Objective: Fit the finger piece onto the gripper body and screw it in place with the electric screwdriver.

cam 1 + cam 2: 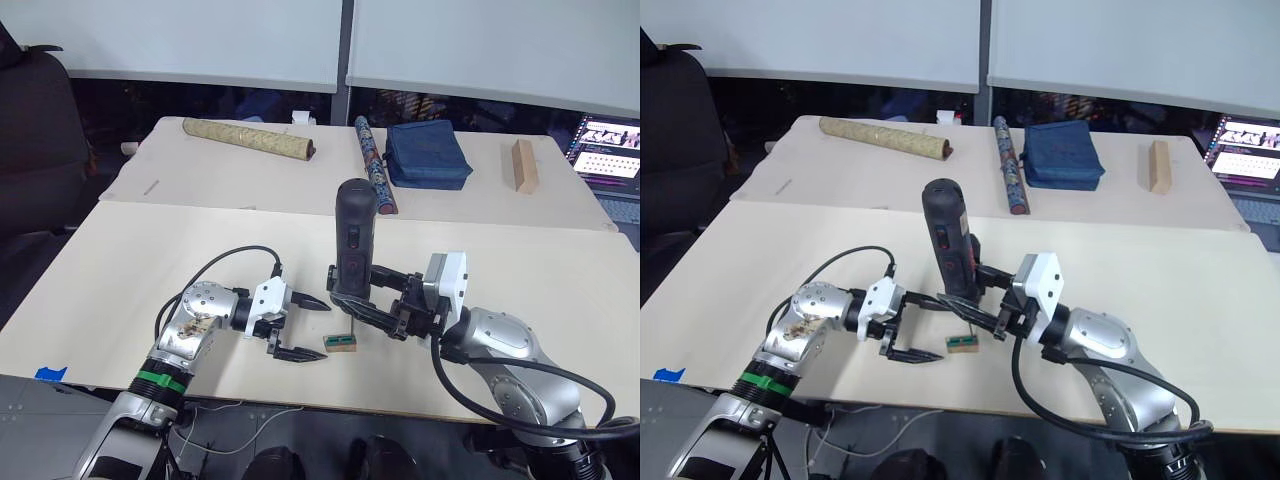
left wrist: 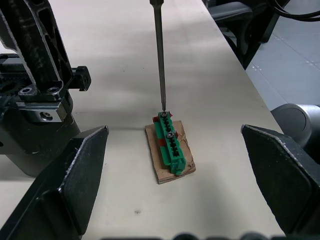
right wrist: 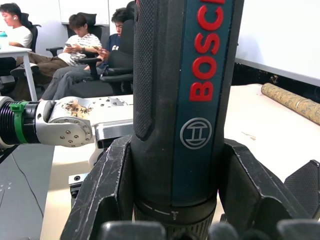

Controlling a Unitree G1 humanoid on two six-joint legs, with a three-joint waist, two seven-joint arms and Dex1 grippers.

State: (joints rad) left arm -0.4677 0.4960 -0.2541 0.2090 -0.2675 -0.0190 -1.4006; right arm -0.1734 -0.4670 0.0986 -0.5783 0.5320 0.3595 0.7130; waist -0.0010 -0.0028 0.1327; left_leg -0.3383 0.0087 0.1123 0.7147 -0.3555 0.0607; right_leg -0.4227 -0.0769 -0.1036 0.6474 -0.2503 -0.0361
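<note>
- Between the fingers of your right claw [image 1: 352, 300] stands the electric screwdriver [image 1: 352, 235]. The fingers are closed hard against both sides of its lower barrel, and nothing else is in that grip.
- The tool's long axis is upright. The fat body rises above the claw and the thin bit [image 2: 160, 55] drops straight down below it.
- Right under the claw, the bit's tip sits on a screw [image 2: 164, 114] at one end of a small green block [image 2: 171, 143], the end farther from your left claw. A second screw [image 2: 170, 134] lies just beside it along the block, towards the left claw.
- The block rests on a little brown base [image 2: 167, 175], which lies flat on the table [image 1: 150, 260].
- The block's long axis runs roughly along the line your left claw points, slightly slanted, so it crosses the upright tool at about a right angle.
- Your left claw [image 1: 322, 331] is low over the table with its fingers spread wide and holding nothing. One finger is on each side of the block, and both are well apart from it.
- The left claw is the nearer one to the block, but the right has the tool on it.
- My judgement is that the coming move turns on keeping the bit plumb over that screw head. If the right wrist tilts, the tip will likely skate off along the block's length.
</note>
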